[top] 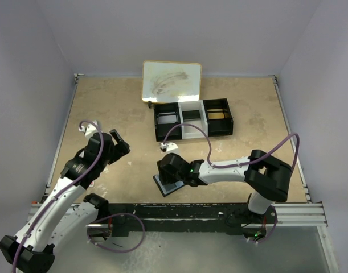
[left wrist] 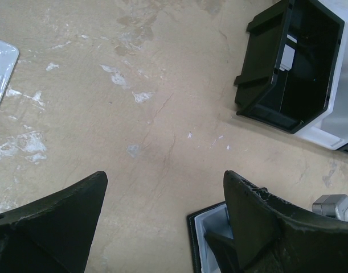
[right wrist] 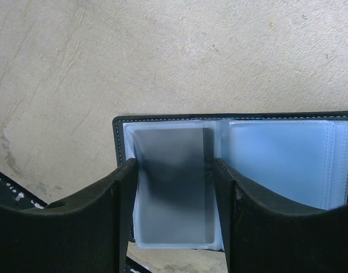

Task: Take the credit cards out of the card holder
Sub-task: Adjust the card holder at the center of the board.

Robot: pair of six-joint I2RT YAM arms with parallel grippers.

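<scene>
card holder lies open on the table, under your right gripper | grey card in its pocket sits between those jaws, a finger at each long edge; clamped or not, you can't tell | your left gripper gapes wide, nothing between, holder's corner beside one finger

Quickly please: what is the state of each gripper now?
Left gripper: open, holding nothing.
Right gripper: closed on dark grey card inside open black leather-like card holder.
</scene>
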